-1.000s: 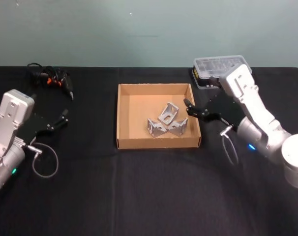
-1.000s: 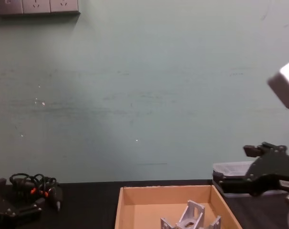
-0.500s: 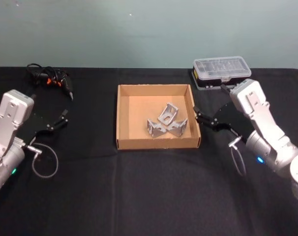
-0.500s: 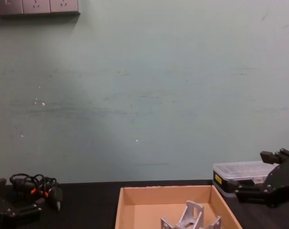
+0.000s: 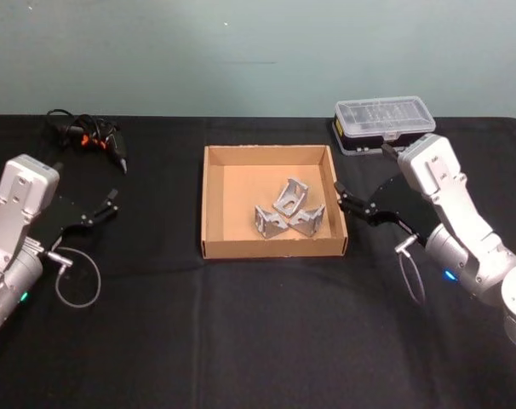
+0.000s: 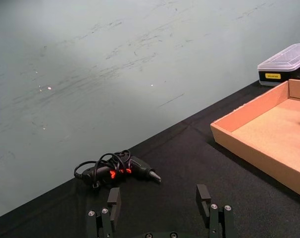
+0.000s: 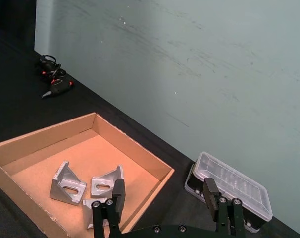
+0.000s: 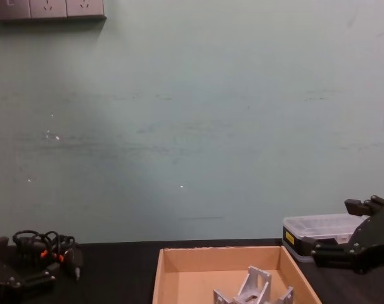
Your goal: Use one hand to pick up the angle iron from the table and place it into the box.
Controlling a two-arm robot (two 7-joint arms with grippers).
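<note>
A matte black tabletop [image 5: 258, 332] is seen stretching from the near edge back to a pale green wall [image 8: 192, 126], the nearest stretch carrying nothing but a grey cable loop [image 5: 77, 281] beside the left arm. The left claw [image 5: 111, 203] is held low at the left side, well apart from the box, its fingers [image 6: 113, 201] spread and nothing gripped between them. The right claw [image 5: 341, 203] is held just beside the right wall of the box, outside it, with its fingers [image 7: 118, 192] likewise parted and nothing held.

The box [image 5: 212, 204], shallow tan cardboard with an open top, is set at the middle of the tabletop. Three silver angle irons [image 5: 285, 211] are seen lying together inside it, toward its right front part, touching or nearly touching one another; in the right wrist view they [image 7: 88, 186] are shown resting on the box floor.

Farther back, a black and orange hot glue gun with its cord is laid at the left rear of the tabletop, and a black plastic case [image 5: 384, 122] with a clear lid is placed at the right rear, behind the right arm. On the wall, wall sockets [image 8: 49, 9] are mounted at the upper left in the chest view.
</note>
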